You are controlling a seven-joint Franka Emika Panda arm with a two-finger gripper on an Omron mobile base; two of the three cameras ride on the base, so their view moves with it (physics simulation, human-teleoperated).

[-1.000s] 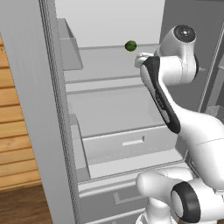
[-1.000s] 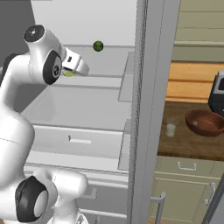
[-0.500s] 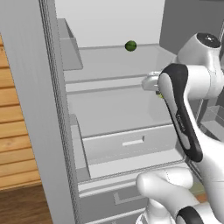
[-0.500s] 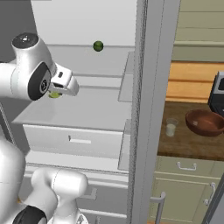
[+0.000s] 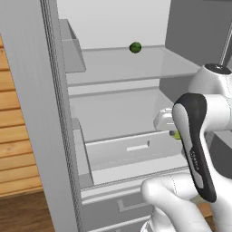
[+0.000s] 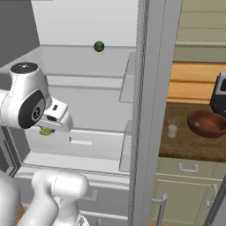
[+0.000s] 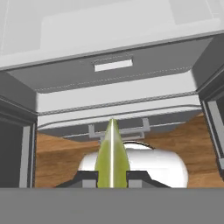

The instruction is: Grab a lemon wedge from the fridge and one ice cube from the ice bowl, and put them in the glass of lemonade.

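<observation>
While the gripper point(image 7: 112, 178) stood clamped on the lemon wedge point(image 7: 112, 157) just outside the open fridge point(image 6: 148, 110), a sound carry likely required firm closure and a wide swing past its door toward the glass of lemonade point(image 6: 172, 128).

The arm's casing hides most of the wedge point(image 5: 176, 134) in the left base view. Its base end sits buried between the tool's point(image 7: 112, 178) fingers.
</observation>
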